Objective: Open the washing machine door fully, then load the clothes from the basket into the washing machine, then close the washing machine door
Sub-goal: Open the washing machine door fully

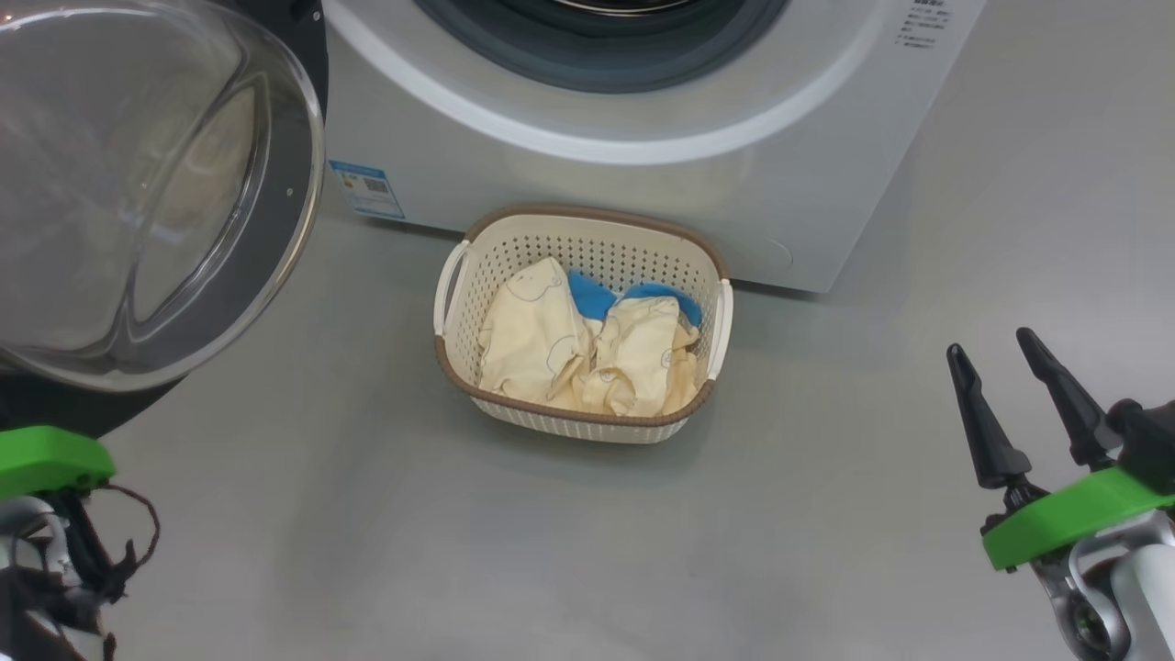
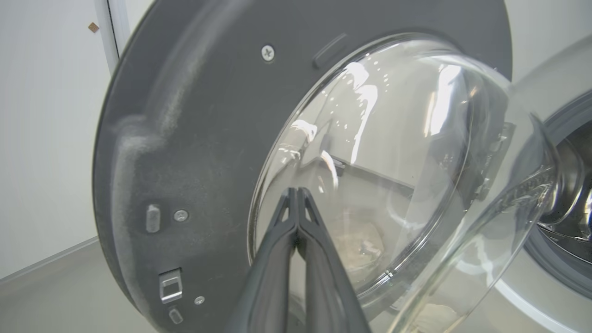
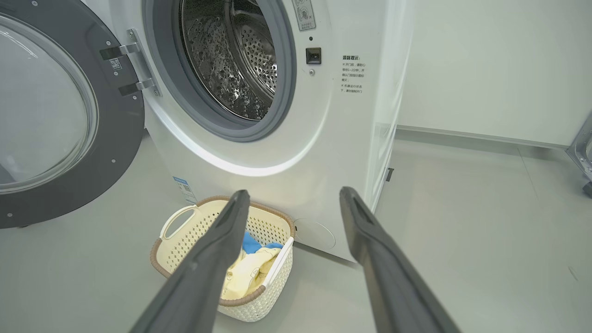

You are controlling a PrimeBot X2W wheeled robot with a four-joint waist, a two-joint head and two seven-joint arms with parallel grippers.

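Note:
The washing machine [image 1: 643, 174] stands ahead with its steel drum [image 3: 236, 60] exposed. Its door [image 1: 138, 193] is swung open to the left, the glass bowl bulging toward me. The basket [image 1: 477, 248] sits on the floor against the machine's front. Inside it lie the cream-yellow clothes [image 1: 569, 344] with blue trim. My right gripper [image 1: 990, 341] is open and empty, low and to the right of the basket. In the right wrist view the left finger partly hides the basket [image 3: 185, 240]. My left gripper [image 2: 296, 190] is shut and empty, pointing at the door's inner glass [image 2: 393, 162].
Bare grey floor [image 1: 551, 551] surrounds the basket. A white wall [image 3: 485, 60] runs behind the machine on its right. A metal object [image 3: 582, 152] shows at the far right edge. The open door's dark rim [image 3: 92, 185] hangs just above the floor on the left.

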